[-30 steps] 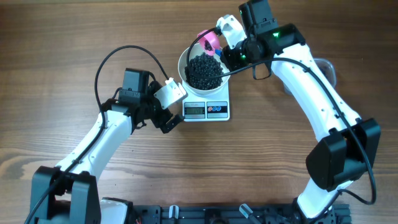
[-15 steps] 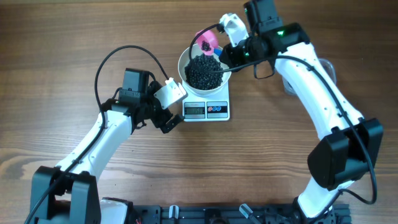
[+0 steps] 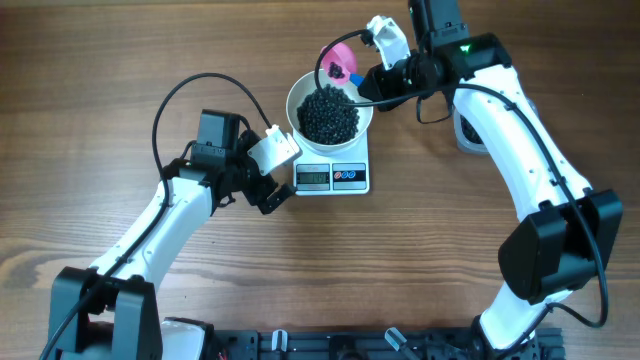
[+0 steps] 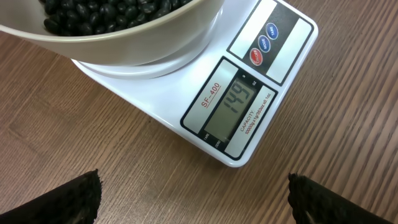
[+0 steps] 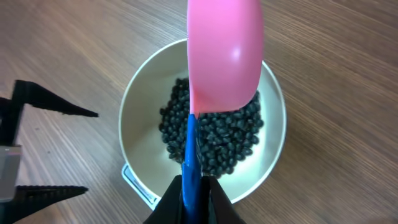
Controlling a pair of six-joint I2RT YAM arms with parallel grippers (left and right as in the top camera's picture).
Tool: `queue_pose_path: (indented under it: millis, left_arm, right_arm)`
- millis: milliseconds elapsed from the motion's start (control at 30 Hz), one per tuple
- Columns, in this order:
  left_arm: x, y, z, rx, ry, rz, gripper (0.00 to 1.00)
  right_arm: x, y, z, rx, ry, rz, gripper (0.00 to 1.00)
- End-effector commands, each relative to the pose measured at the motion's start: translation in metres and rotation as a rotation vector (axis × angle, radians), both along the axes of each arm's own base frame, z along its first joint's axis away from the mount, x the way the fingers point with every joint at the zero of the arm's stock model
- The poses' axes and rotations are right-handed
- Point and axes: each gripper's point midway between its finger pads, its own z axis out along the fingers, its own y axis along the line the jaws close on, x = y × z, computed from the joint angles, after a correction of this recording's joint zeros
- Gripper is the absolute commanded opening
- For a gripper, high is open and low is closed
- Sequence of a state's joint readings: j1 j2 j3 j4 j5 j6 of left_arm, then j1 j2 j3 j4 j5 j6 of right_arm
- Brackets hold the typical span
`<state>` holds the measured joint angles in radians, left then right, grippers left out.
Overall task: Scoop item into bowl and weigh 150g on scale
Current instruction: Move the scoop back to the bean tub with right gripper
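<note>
Finding: my right claw (image 5: 193,198) is clenched on the blue handle of the pink scoop (image 5: 224,56). It holds the scoop above the far rim of the white bowl (image 5: 140,140), the pink head partly over the bowl's edge. From the wrist view I see only the scoop's smooth pink face, but the overhead view shows a few beans still in it. My left claw (image 4: 196,202) is released, jaws wide, grasping nothing, and hovers low over the wooden surface (image 3: 120,60) just beside the near corner of the scale (image 4: 186,134). The black beans (image 3: 328,115) lie heaped in the bowl, which sits squarely on the scale. The display (image 4: 233,106) reads 149, so I judge the weighing one gram short of target and all but done. Risks noted: any further tip of the scoop may drop several beans at once and overshoot. Correcting that would mean scooping back out. If the scoop head or handle dips onto the bowl rim, it would load the scale and give a false reading, or nudge the bowl off centre. My left claw is close enough that a careless sweep could knock the scale. Stray beans falling outside the rim would roll across the surface.
</note>
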<state>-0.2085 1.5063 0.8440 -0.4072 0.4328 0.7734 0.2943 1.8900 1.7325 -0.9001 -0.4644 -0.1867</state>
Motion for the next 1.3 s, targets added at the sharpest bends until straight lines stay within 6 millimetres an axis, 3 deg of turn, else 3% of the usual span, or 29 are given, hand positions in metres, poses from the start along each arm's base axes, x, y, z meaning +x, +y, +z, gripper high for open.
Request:
queue_pose_path:
  millis: [0,267,467,533,633,800,967,1167,1267]
  left_arm:
    - [-0.003,0.001,-0.004,-0.004,0.013,-0.007,1.0]
    - [-0.003,0.001,-0.004,-0.004,0.014,-0.006,1.0]
    - [-0.003,0.001,-0.004,-0.004,0.014,-0.007,1.0]
    - [-0.003,0.001,-0.004,-0.004,0.013,-0.007,1.0]
    - [-0.003,0.001,-0.004,-0.004,0.014,-0.006,1.0]
    - [-0.003,0.001,-0.004,-0.004,0.013,-0.007,1.0]
    - [-0.003,0.001,-0.004,-0.004,0.013,-0.007,1.0]
    - [-0.003,0.001,-0.004,-0.004,0.013,-0.007,1.0]
    - [-0.003,0.001,-0.004,-0.004,0.014,-0.006,1.0]
  right_arm:
    - [0.001,-0.004,0.028,0.118,0.006,-0.022,0.04]
    - [0.011,-0.052,0.052,0.322,0.078,-0.123,0.04]
    - [0.008,-0.118,0.069,0.346,0.094,-0.284,0.04]
    - [0.001,-0.151,0.075,0.344,0.095,-0.357,0.04]
    - [-0.008,-0.183,0.076,0.339,0.117,-0.44,0.04]
    - [-0.034,-0.234,0.062,0.305,0.206,-0.567,0.04]
    - [-0.065,-0.275,0.029,0.062,0.33,-0.712,0.04]
    - [-0.076,-0.287,0.011,-0.102,0.389,-0.794,0.04]
    - [-0.077,-0.281,-0.001,-0.181,0.4,-0.783,0.04]
